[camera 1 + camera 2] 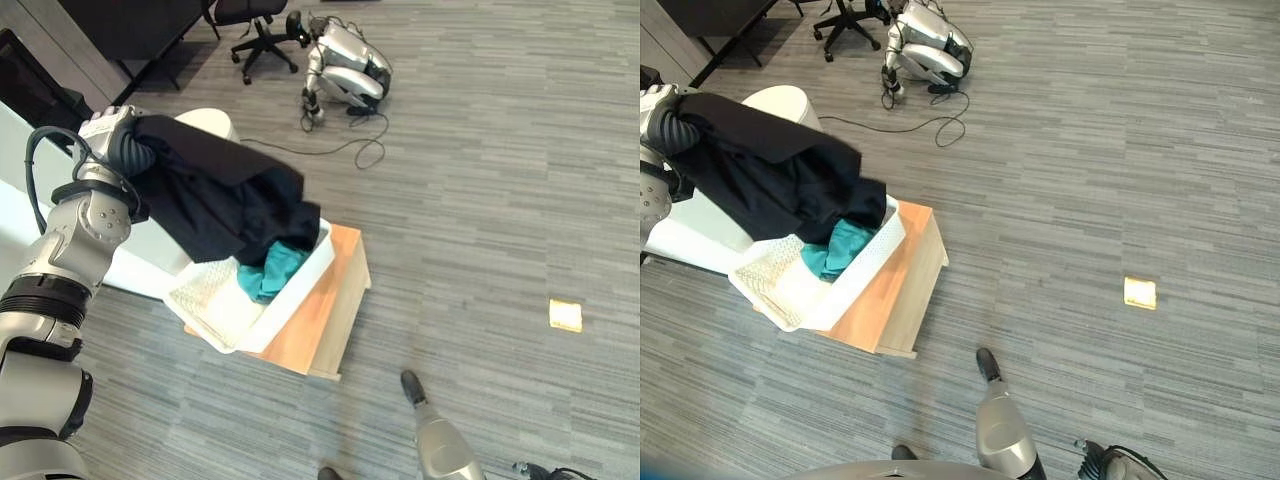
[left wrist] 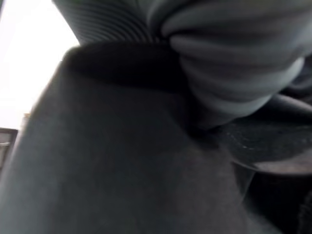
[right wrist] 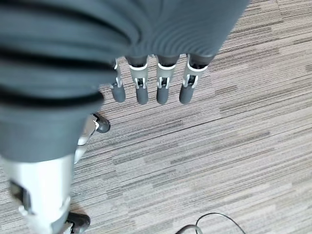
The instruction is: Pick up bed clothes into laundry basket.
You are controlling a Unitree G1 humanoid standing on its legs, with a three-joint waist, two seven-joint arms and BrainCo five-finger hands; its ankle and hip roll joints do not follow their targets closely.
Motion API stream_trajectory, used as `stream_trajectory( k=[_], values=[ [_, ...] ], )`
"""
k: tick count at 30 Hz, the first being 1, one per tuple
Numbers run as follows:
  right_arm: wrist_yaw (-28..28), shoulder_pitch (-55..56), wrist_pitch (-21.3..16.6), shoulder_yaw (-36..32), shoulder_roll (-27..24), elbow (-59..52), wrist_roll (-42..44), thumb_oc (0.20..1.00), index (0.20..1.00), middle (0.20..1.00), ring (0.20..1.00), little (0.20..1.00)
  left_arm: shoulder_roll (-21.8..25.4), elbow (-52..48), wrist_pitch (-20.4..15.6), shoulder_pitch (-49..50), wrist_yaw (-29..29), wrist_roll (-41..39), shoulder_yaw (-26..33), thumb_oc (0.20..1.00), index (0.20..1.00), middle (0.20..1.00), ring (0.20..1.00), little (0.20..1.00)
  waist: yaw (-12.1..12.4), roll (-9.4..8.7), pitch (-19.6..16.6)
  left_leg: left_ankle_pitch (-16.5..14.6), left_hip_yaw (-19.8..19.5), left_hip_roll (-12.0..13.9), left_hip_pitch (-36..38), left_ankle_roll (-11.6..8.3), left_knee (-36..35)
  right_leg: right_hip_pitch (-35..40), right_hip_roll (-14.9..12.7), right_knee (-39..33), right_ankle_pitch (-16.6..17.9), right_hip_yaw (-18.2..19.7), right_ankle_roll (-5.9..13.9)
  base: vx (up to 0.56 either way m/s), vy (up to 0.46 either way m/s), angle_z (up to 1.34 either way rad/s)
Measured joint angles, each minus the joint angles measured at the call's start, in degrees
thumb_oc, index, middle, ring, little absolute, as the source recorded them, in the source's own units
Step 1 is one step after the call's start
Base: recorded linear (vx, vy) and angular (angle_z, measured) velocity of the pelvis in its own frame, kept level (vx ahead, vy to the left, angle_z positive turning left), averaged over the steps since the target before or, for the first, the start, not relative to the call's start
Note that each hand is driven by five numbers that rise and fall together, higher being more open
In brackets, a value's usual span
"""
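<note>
Bedclothes under inspection: a large dark cloth [image 1: 225,200] hangs from the raised left hand [image 1: 112,128], its upper end bunched at the wrist cover and its lower end draped over the far rim and into the white laundry basket [image 1: 215,315]. A teal cloth [image 1: 268,270] already lies inside the basket, partly under the dark one. The basket sits tilted on a low wooden stand [image 1: 320,320], just beside a white object at the left. The left hand's fingers are buried in the dark fabric in the head views and in the left wrist view alike, and they grip it. The right hand [image 3: 156,83] hangs idle over bare carpet with fingers straight and relaxed, holding nothing. Judgement: the step in hand is lowering the dark cloth into the basket — roughly the closing part of this item's transfer. To do it well, the hand should move over the basket's middle before letting go (much of the cloth appears to hang on the white object's side of the rim), then descend so the bulk settles inside — otherwise the weight may drag it out over the edge.
</note>
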Motion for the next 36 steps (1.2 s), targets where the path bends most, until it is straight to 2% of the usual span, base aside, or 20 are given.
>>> stream_trajectory(
  k=[5, 12, 15, 18, 23, 24, 26, 30, 36],
  values=[
    [0.0, -0.9, 0.0, 0.1, 0.0, 0.0, 1.3, 1.000, 1.000, 1.000, 1.000, 1.000, -1.2, 3.1, 1.0, -0.2, -0.1, 1.9, -0.9, 0.200, 0.200, 0.200, 0.200, 0.200, 0.2, -0.72, 0.5, 0.0, -0.1, 0.2, -0.1, -0.01, 0.0, 0.0, 0.0, 0.0, 0.1, -0.2, 0.20, -0.01, -0.005, 0.01],
    [-0.1, -1.0, 0.0, 0.0, -0.1, 0.0, 3.6, 1.000, 1.000, 1.000, 1.000, 1.000, -1.9, 9.8, 1.3, -1.6, -1.8, 6.5, -8.2, 0.200, 0.200, 0.200, 0.200, 0.200, 0.2, -1.90, 1.7, 0.0, -0.3, 0.2, -0.8, -0.03, 0.0, -0.6, -0.1, 0.0, 0.1, -0.3, 0.24, -0.04, 0.005, 0.02],
    [-0.1, -1.0, 0.0, 0.0, -0.1, -0.1, 3.8, 1.000, 1.000, 1.000, 1.000, 1.000, -2.3, 10.9, 1.9, -1.8, -2.8, 7.1, -9.2, 0.200, 0.200, 0.200, 0.200, 0.200, 0.1, -2.07, 1.9, 0.0, -0.2, -0.2, -1.8, -0.01, 0.0, -1.7, -0.2, 0.0, 0.2, -0.2, 0.17, -0.04, 0.025, -0.03],
    [-0.3, -1.2, 0.0, -0.1, -0.1, 0.0, 4.8, 1.000, 1.000, 1.000, 1.000, 1.000, -4.2, 11.9, 2.3, -1.9, -3.4, 8.8, -10.2, 0.200, 0.200, 0.200, 0.200, 0.200, -0.2, -2.09, 3.2, 0.0, 0.0, -0.5, -2.2, -0.01, 0.0, -2.3, -0.3, 0.0, 0.6, 0.2, -0.16, -0.07, 0.055, -0.05],
    [-1.1, -3.5, 0.1, 0.0, -0.2, 0.3, 5.9, 1.000, 1.000, 1.000, 1.000, 1.000, -7.2, 14.6, 3.0, -3.0, -4.6, 12.1, -13.0, 0.200, 0.200, 0.200, 0.200, 0.200, -1.7, -2.16, 6.8, -0.1, 0.9, -1.8, -3.8, 0.11, 0.0, -4.6, -1.4, 0.0, 1.3, 1.7, 0.56, -0.09, 0.053, -0.09],
    [-1.0, -3.8, 0.1, 0.0, -0.2, 0.6, 6.1, 1.000, 1.000, 1.000, 1.000, 1.000, -8.4, 16.6, 2.9, -3.5, -4.8, 13.4, -13.7, 1.000, 1.000, 1.000, 1.000, 1.000, -1.7, -2.06, 7.4, -0.1, 1.1, -2.1, -3.9, 0.12, 0.0, -4.9, -1.5, 0.0, 1.3, 1.9, 0.63, -0.04, 0.016, -0.12],
    [-0.9, -4.1, 0.3, 0.0, -0.1, 0.9, 6.1, 1.000, 1.000, 1.000, 1.000, 1.000, -10.6, 19.0, 2.9, -3.8, -5.4, 13.5, -14.3, 1.000, 1.000, 1.000, 1.000, 1.000, -2.1, -1.69, 8.3, -0.1, 1.3, -2.0, -4.1, 0.13, 0.0, -5.2, -1.3, 0.0, 1.4, 2.1, 0.58, -0.02, 0.015, -0.08],
    [-0.5, -4.8, 0.6, 0.1, 0.0, 1.9, 6.1, 1.000, 1.000, 1.000, 1.000, 1.000, -10.9, 18.6, 2.9, -2.9, -5.8, 14.8, -14.2, 1.000, 1.000, 1.000, 1.000, 1.000, -2.7, -1.29, 8.7, -0.1, 1.6, -1.5, -4.1, 0.12, 0.0, -5.4, -0.7, 0.0, 1.4, 2.2, 0.51, 0.02, 0.006, -0.05],
    [-0.3, -8.2, 1.2, 0.1, 0.1, 2.5, 6.7, 1.000, 1.000, 1.000, 1.000, 1.000, -11.1, 12.9, 3.1, -4.5, -6.6, 15.1, -12.7, 1.000, 1.000, 1.000, 1.000, 1.000, -1.4, -1.11, 8.6, -0.1, 1.8, -1.2, -2.5, 0.11, 0.0, -3.9, -0.4, 0.1, 1.6, 2.2, 0.23, 0.00, -0.022, -0.02]
  ],
)
